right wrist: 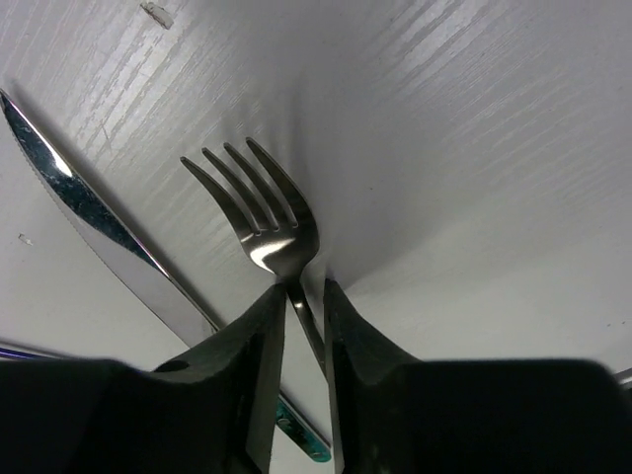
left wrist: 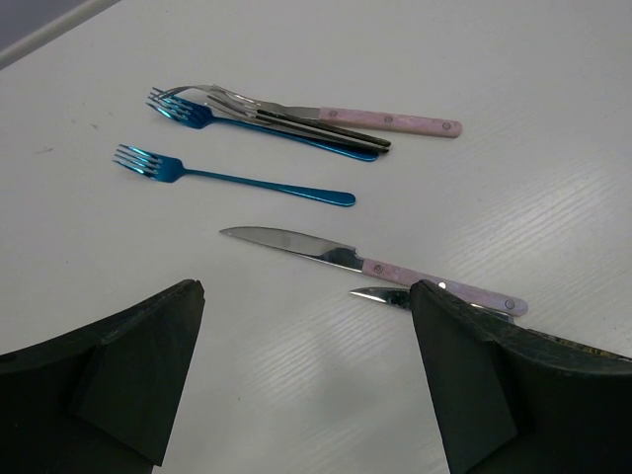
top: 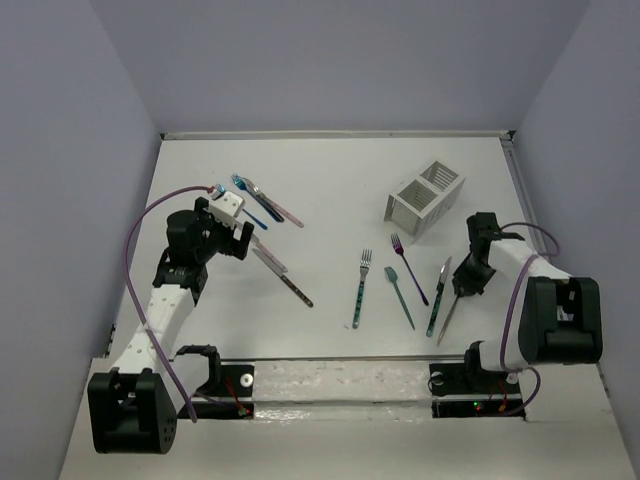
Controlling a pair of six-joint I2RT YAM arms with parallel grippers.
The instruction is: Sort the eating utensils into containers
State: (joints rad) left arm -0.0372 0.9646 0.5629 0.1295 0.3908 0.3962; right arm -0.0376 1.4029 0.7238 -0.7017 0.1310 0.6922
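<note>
White tabletop [top: 330, 180], lilac walls [top: 60, 150]. Right gripper [right wrist: 301, 288] is pinched narrow on the neck of a fork [right wrist: 276, 242], likely to lift it; a knife [right wrist: 89, 212] lies just left. Caddy [top: 425, 198] stands beyond, open room between. Left gripper [left wrist: 306, 296] hangs wide open over a pink knife [left wrist: 365, 265], forks [left wrist: 188, 111] farther out.

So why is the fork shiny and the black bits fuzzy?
Right wrist: light glares off the fork, and the right end effector pinching it sits too near the lens, so it blurs. Left wrist: the knife blade glints. Top external: faint shadows.
</note>
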